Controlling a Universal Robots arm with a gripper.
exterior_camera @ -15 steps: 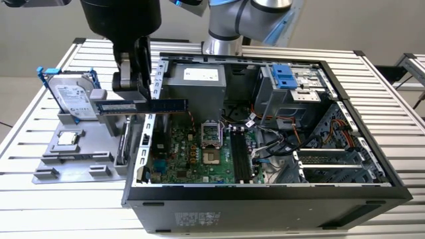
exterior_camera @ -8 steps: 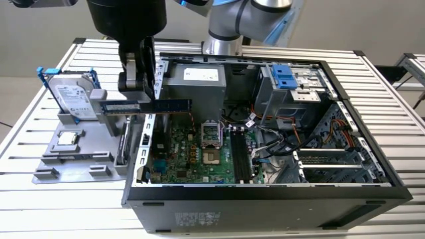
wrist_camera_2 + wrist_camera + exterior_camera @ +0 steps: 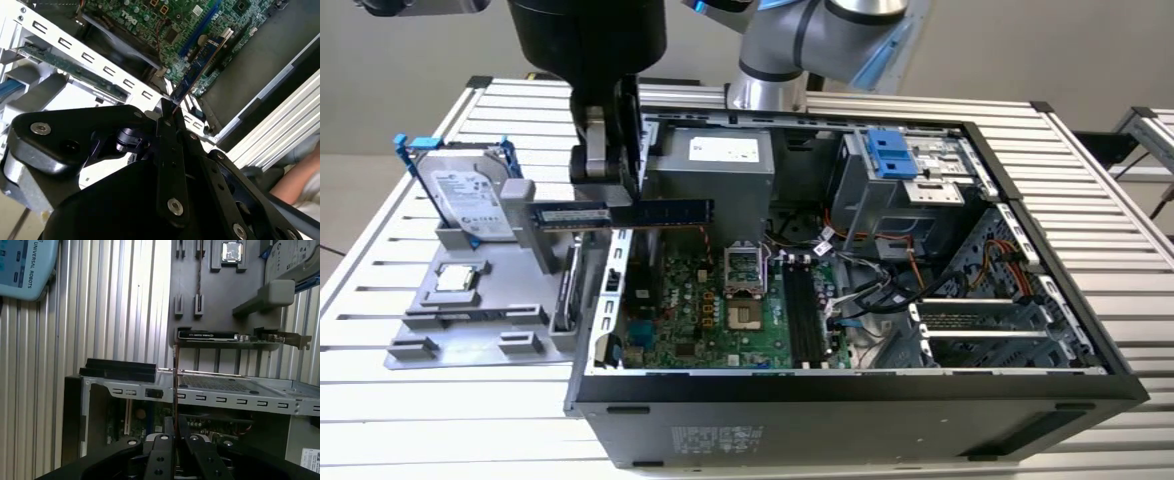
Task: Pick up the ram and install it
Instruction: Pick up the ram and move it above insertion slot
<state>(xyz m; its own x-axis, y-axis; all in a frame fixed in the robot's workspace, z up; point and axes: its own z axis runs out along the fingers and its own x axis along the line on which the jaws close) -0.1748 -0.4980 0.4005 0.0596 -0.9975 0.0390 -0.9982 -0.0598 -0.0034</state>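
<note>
Black hand (image 3: 174,426) is clamped on the ram (image 3: 630,212), holding it level over the open PC case's (image 3: 854,395) edge, left of centre in the exterior view.

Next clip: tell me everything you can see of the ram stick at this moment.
The ram is a long, narrow, flat dark blue-green board with a row of black chips and a small pale label toward one end. It is level, standing on its long edge, with its broad face to the exterior view. The hand clamps it from above, at about the middle of its length. It is in the air over the open computer case, at the wall on the exterior view's left. It is not seated on the motherboard, and nothing else appears to touch it.
</note>
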